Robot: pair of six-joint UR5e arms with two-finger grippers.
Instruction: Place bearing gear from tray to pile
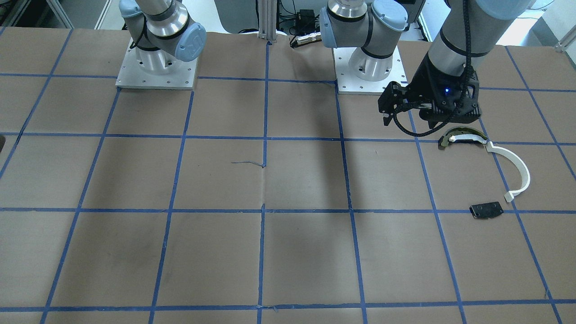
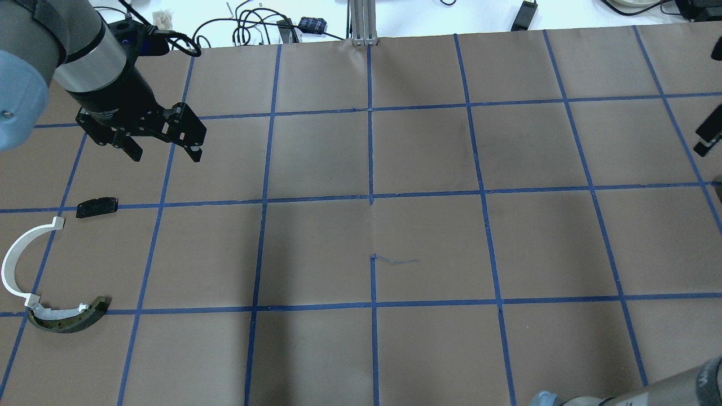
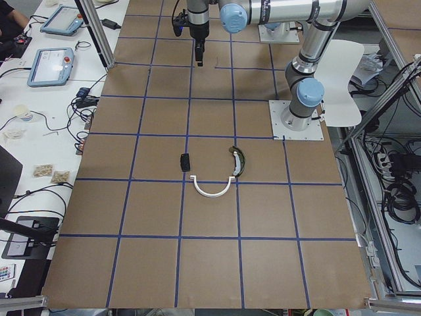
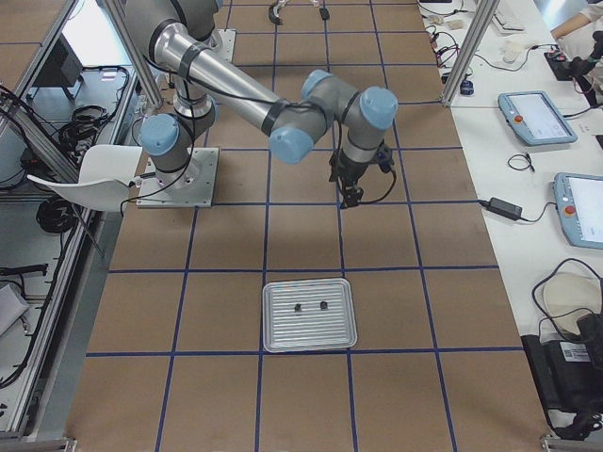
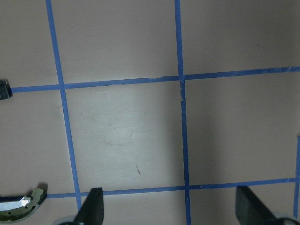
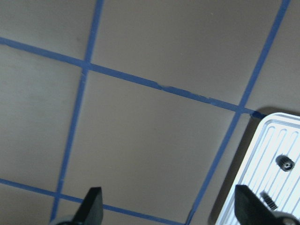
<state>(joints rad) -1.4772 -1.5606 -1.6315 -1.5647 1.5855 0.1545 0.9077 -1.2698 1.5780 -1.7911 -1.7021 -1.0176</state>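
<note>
tray [image 4: 283, 339]: ribbed metal, flat on the table [image 4: 424, 311]; holds the parts awaiting transfer
bearing gear [image 6: 284, 163]: small dark toothed ring lying inside the tray, untouched
right gripper [image 6: 168, 206]: empty, spread wide, hovering just beside the tray's corner; likely readied for the gear
left gripper [image 2: 166, 155]: empty, spread wide, far from the tray
pile [image 3: 212, 194]: white arc strip [image 2: 11, 262], dark-yellowish curved piece [image 2: 67, 322], black block [image 2: 97, 207]; well apart from the tray

Small dark bearing gear [image 6: 284, 163] flat in ribbed silver tray [image 6: 274, 140], well apart from loose pile [image 2: 67, 322]
</note>
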